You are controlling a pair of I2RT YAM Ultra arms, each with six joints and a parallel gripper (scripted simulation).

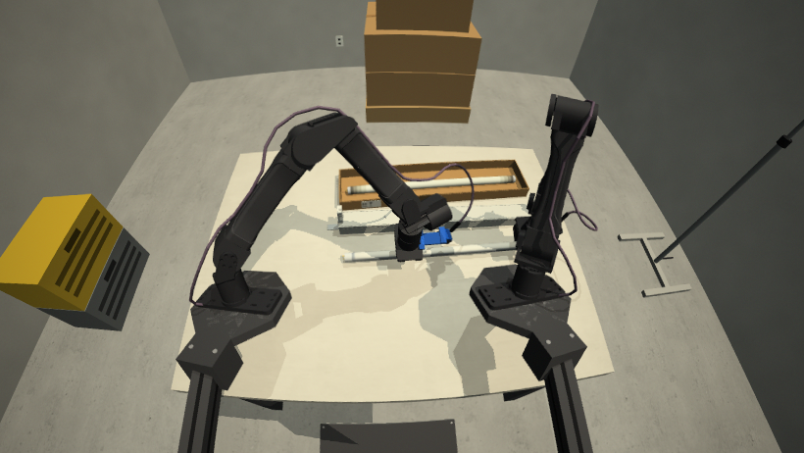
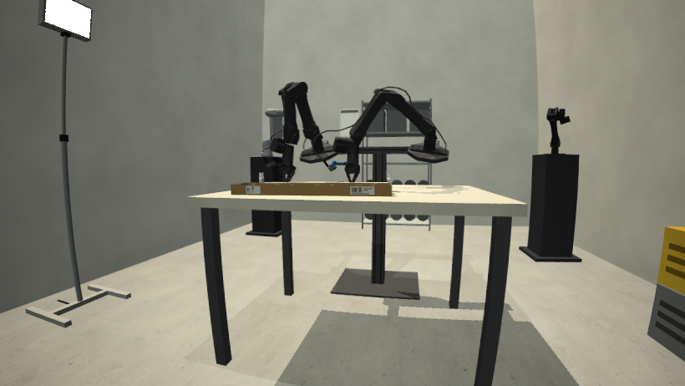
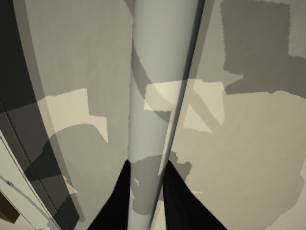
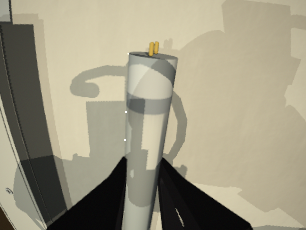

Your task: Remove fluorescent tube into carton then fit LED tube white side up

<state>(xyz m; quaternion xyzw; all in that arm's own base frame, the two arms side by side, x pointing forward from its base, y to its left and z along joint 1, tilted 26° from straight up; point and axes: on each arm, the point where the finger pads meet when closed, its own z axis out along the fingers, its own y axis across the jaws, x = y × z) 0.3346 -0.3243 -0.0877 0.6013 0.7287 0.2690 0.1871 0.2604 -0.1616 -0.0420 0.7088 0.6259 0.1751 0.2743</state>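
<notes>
The LED tube point(image 1: 477, 249) point(image 3: 157, 60) point(image 4: 150, 120) is pinched by the fingers of both the left gripper point(image 1: 409, 250) point(image 2: 352, 180) point(image 3: 147, 165) and the right gripper point(image 2: 287, 179) point(image 4: 142, 163). Its long axis is nearly parallel to the light fixture point(image 1: 374, 216) point(image 3: 14, 172) point(image 4: 6, 140), beside it and nearer to the arms' bases; a sideways transfer seems required.

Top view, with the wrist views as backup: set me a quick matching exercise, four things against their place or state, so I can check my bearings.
1. Old tube
2. LED tube
3. Light fixture
4. Carton

A. Brown, open-topped
B. Between carton and held tube
C. Gripped by left gripper and right gripper
D. Inside the carton

Pairs: 1-D, 2-C, 3-B, 4-A
</notes>
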